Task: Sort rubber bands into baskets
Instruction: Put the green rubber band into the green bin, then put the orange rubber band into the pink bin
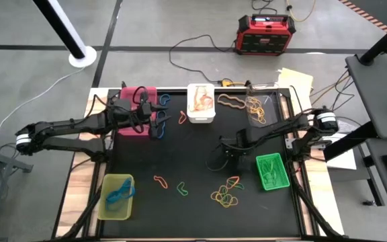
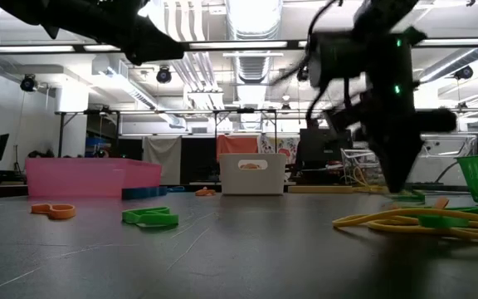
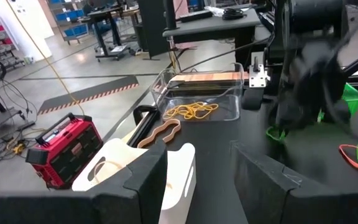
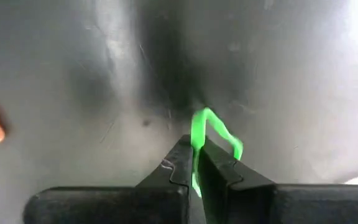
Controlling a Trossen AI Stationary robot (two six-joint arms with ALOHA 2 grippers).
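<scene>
Though overhead the arm hid its catch, right hand (image 4: pixel 194 163) pinched a thin bright-green rubber band (image 4: pixel 211 134) above the black table (image 4: pixel 73 74); left hand (image 3: pixel 197 171) hovered open.

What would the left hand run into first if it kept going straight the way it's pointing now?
Probably the white basket, which sits right in front of the left hand, between its open fingers. Beyond it lie a tan rubber band and the clear basket; depth is uncertain.

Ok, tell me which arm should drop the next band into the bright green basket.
The right. Its gripper is shut on a green rubber band, and the bright green basket sits just beside it. The left gripper is open, across the table by the pink basket.
</scene>
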